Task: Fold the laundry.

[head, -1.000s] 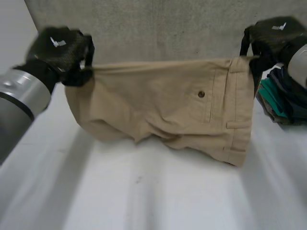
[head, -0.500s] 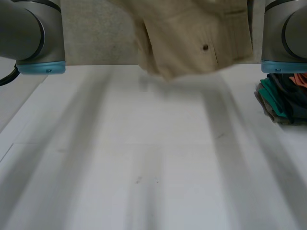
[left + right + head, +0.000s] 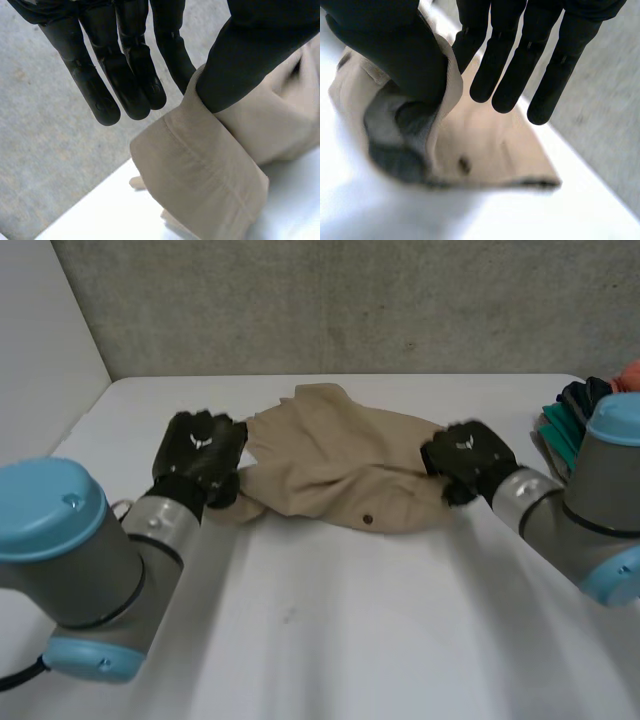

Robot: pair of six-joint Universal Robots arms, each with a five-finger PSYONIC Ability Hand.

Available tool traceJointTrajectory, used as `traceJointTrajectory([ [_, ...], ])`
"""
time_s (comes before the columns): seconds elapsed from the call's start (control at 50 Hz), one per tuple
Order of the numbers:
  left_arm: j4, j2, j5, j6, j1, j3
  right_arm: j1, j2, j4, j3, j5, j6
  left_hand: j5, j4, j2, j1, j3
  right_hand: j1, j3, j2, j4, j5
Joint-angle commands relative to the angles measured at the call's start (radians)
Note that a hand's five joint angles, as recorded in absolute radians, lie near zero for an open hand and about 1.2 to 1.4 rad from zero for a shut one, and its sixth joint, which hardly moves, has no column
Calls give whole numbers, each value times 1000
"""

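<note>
A pair of tan shorts (image 3: 340,465) lies crumpled on the far middle of the white table (image 3: 350,640), with a small dark button showing near its front edge. My left hand (image 3: 200,455) is at the shorts' left end. In the left wrist view its thumb (image 3: 250,55) pinches a folded hem of the shorts (image 3: 210,175) against one finger, the other fingers straight. My right hand (image 3: 468,460) is at the shorts' right end. In the right wrist view its thumb (image 3: 395,50) pins the shorts' edge (image 3: 485,150) against a finger.
A stack of folded clothes (image 3: 575,425) in dark, green and orange sits at the table's right edge, close behind my right arm. A grey wall runs along the table's far edge. Bare table lies in front of the shorts.
The shorts, held stretched in the air between both hands and then swung high, now lie on the far part of the table. Both hands have come down with them, still gripping.
</note>
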Motion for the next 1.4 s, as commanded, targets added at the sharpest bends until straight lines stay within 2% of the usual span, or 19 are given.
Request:
traceJointTrajectory([
  [0.02,-3,57,0,-7,6,-35,-27,-107,74,95,117,24,241,195,197,228,200,-259,-316,-307,-321,-313],
  [0.06,-6,65,0,-7,7,-37,-32,-160,81,125,145,108,241,195,197,228,200,-552,-609,-600,-614,-606],
  [0.14,-12,80,2,-8,11,-38,-33,-260,108,164,191,272,241,195,197,228,200,-738,-795,-786,-801,-792],
  [0.26,-11,83,5,-8,11,-35,-32,-328,203,205,238,436,241,195,197,228,200,-886,-942,-934,-948,-940],
  [0.36,-9,79,6,-8,15,-24,-21,-340,251,248,273,536,241,195,197,228,200,-895,-951,-943,-957,-949],
  [0.5,-6,74,8,-10,20,-11,26,-326,174,287,332,559,241,195,197,228,200,-889,-945,-937,-951,-943],
  [0.6,-6,72,6,-12,32,9,88,-196,108,285,356,547,241,195,197,228,200,-860,-916,-908,-922,-914],
  [0.7,-6,69,6,-12,38,29,129,-138,26,280,390,545,241,195,197,228,200,-824,-881,-872,-886,-878],
  [0.82,-6,71,3,-12,35,42,158,-37,-114,257,399,541,241,195,197,228,200,-619,-676,-667,-681,-673],
  [0.88,-11,71,2,-12,27,40,168,2,-148,227,401,521,241,195,197,228,200,-318,-374,-366,-380,-372],
  [0.9,-12,71,2,-10,27,40,168,3,-148,218,399,515,241,195,197,228,200,-87,-143,-135,-149,-141],
  [0.92,-15,72,2,-10,26,35,160,-3,-142,204,387,496,241,195,197,228,200,258,201,210,195,204],
  [0.98,-51,89,2,-2,21,12,157,-26,-128,205,373,449,241,195,197,228,200,261,204,213,199,207],
  [1.02,-95,109,2,5,18,-6,155,-102,-110,214,355,377,241,195,197,228,200,261,204,213,199,207],
  [1.14,-383,246,11,34,14,-80,123,-329,89,292,263,90,241,195,197,228,200,261,204,213,199,207],
  [1.2,-539,307,14,97,3,-121,85,-365,171,313,251,-7,241,195,197,228,200,261,204,213,199,207],
  [1.26,-639,336,14,148,-14,-155,65,-411,312,348,252,-151,241,195,197,228,200,261,204,213,199,207],
  [1.3,-722,353,15,183,-54,-179,53,-440,430,377,257,-256,241,195,197,228,200,261,204,213,199,207],
  [1.4,-805,359,12,191,-158,-184,27,-472,555,412,246,-352,241,195,197,228,200,261,204,213,199,207],
])
